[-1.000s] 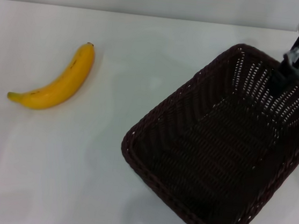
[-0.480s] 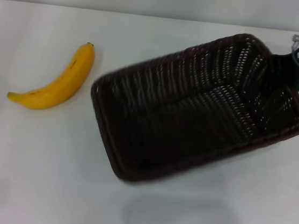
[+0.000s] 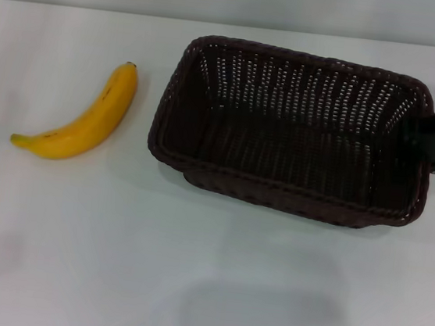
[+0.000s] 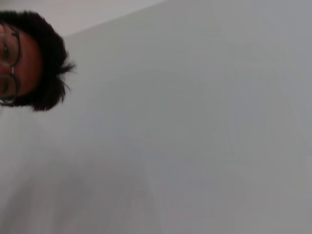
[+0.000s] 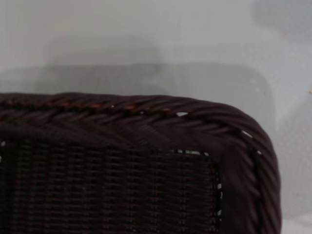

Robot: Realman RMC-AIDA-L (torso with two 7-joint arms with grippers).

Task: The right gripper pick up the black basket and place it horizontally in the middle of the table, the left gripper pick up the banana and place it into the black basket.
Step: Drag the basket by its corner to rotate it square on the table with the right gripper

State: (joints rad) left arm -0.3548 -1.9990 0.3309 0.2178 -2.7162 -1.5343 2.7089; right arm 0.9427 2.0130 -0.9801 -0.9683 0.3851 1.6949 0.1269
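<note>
The black basket hangs lengthwise across the middle right of the white table, lifted above it, with its shadow on the tabletop below. My right gripper is at the head view's right edge, shut on the basket's right short rim. The right wrist view shows that braided rim corner close up over the table. The yellow banana lies on the table at the left, apart from the basket. My left gripper is out of view.
The left wrist view shows only a plain pale surface and a person's head with glasses at its edge. Bare tabletop lies in front of the basket and around the banana.
The right gripper has swung the basket from a diagonal lie to a horizontal one and carried it up and leftward in the head view. The banana has not moved.
</note>
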